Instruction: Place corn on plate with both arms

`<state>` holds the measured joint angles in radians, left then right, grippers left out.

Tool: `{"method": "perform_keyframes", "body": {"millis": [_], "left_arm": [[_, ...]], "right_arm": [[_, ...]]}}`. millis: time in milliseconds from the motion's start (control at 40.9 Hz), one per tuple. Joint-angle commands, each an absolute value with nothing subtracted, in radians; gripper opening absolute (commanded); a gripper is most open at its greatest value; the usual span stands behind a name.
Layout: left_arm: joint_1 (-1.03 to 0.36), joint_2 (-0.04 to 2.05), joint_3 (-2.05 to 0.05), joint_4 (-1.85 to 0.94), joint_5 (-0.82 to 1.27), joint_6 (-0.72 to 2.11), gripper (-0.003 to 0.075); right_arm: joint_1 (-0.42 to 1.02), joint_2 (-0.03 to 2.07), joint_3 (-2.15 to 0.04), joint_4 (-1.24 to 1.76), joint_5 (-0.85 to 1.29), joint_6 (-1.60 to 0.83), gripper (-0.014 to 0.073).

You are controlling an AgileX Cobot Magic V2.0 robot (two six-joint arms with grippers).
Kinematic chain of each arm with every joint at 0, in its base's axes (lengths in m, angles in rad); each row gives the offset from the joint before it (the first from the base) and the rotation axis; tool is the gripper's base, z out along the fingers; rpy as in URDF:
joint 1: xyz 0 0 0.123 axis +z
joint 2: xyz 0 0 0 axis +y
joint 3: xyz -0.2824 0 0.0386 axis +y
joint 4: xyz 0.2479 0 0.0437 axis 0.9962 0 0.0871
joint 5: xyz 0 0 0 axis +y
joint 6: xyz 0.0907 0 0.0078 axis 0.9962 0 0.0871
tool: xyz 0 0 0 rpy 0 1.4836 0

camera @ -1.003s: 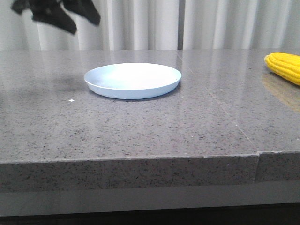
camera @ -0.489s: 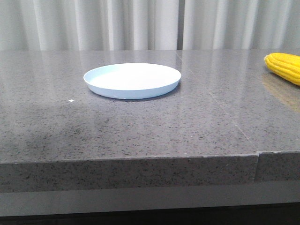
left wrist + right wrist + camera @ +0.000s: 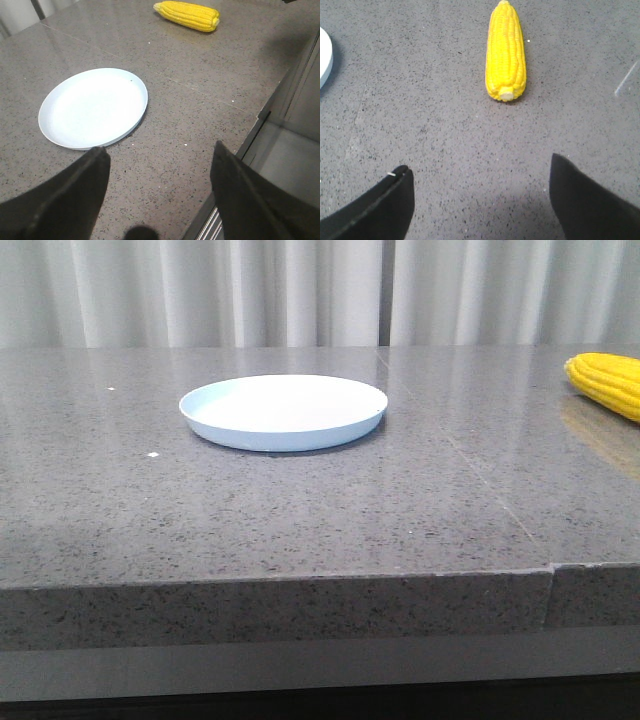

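The pale-blue plate (image 3: 283,411) sits empty on the grey stone table, left of centre; it also shows in the left wrist view (image 3: 93,107). The yellow corn (image 3: 605,383) lies on the table at the far right edge, cut off by the frame. In the right wrist view the corn (image 3: 506,51) lies ahead of my right gripper (image 3: 480,172), pale cut end towards it, well clear of the fingers. My left gripper (image 3: 160,155) is open and empty above the table's front edge, high up and well away from the plate. The corn (image 3: 188,15) lies far beyond it. No gripper shows in the front view.
The table's front edge (image 3: 300,585) runs across the front view, with a seam (image 3: 550,570) at the right. White curtains (image 3: 300,290) hang behind the table. In the left wrist view the table edge (image 3: 260,120) drops to a lower ledge.
A black gripper at the top left of the front view one second ago has left the view. Its shadow on the table has faded. Plate and corn have not moved.
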<state>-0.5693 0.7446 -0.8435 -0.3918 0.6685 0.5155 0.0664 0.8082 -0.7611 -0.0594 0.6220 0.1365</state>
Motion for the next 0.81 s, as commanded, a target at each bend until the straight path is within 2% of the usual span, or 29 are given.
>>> {"method": "perform_keyframes", "body": {"millis": [0, 98, 367, 538, 782], "left_arm": [[-0.577, 0.74, -0.867, -0.412, 0.6, 0.514, 0.0428], [-0.577, 0.74, -0.867, -0.412, 0.6, 0.514, 0.0428], [-0.577, 0.74, -0.867, -0.412, 0.6, 0.514, 0.0428], [-0.577, 0.74, -0.867, -0.412, 0.6, 0.514, 0.0428], [-0.577, 0.74, -0.867, -0.412, 0.6, 0.514, 0.0428]], "right_arm": [[0.063, 0.869, -0.86, -0.082, 0.61, 0.128, 0.0596], [0.054, 0.961, -0.945, -0.087, 0.652, 0.128, 0.0664], [-0.051, 1.237, -1.189, -0.068, 0.716, 0.124, 0.0665], [-0.053, 1.456, -1.385, 0.009, 0.85, 0.02, 0.0665], [-0.053, 1.732, -1.645, 0.014, 0.994, 0.0, 0.0665]]}}
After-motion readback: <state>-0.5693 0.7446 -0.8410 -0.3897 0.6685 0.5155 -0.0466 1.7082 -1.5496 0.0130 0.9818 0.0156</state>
